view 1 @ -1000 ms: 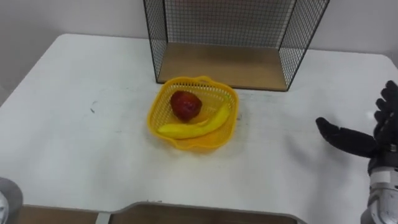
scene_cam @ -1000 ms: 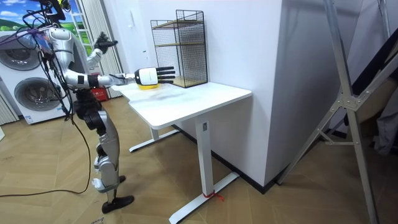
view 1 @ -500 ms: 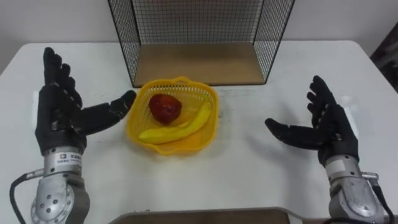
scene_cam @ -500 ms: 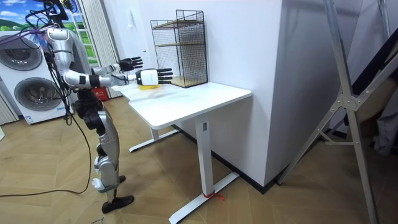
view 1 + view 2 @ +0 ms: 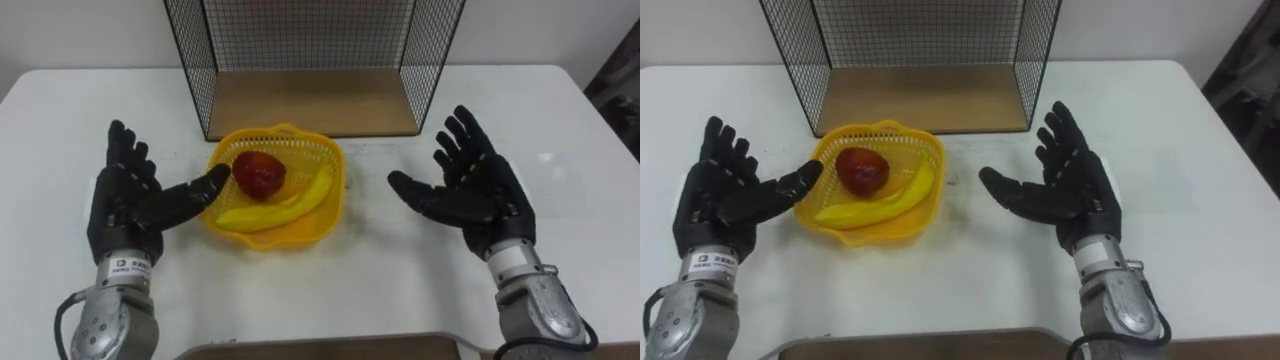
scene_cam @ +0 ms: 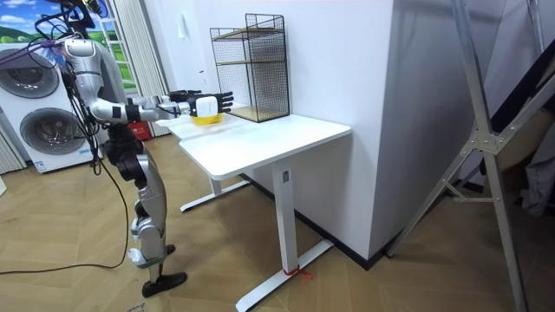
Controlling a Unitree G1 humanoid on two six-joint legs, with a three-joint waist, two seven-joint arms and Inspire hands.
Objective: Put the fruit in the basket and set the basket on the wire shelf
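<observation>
Since apple (image 5: 259, 174) & banana (image 5: 285, 205) already lie in the yellow basket (image 5: 275, 237), what's left is prob. the lift, and that turns on how the basket sits btwn the hands. It stands on the white table (image 5: 400, 290), just in front of the wire shelf (image 5: 310, 100), whose open side faces the robot. The apple is at the back-left. The banana lies across the front, long axis running near-left to far-right.

Left hand (image 5: 130, 205): palm turned inward, fingers straight & spread, holding nothing. Its thumb tip is at the basket's left rim, touching or just beside, can't tell which.

Right hand (image 5: 475, 195): also palm-in, fingers spread, empty, but clearly apart from the right rim w/ bare table btwn.

So the left is nearer, and the right likely has more closing-in to do. The shelf floor is straight ahead, beyond the basket.
</observation>
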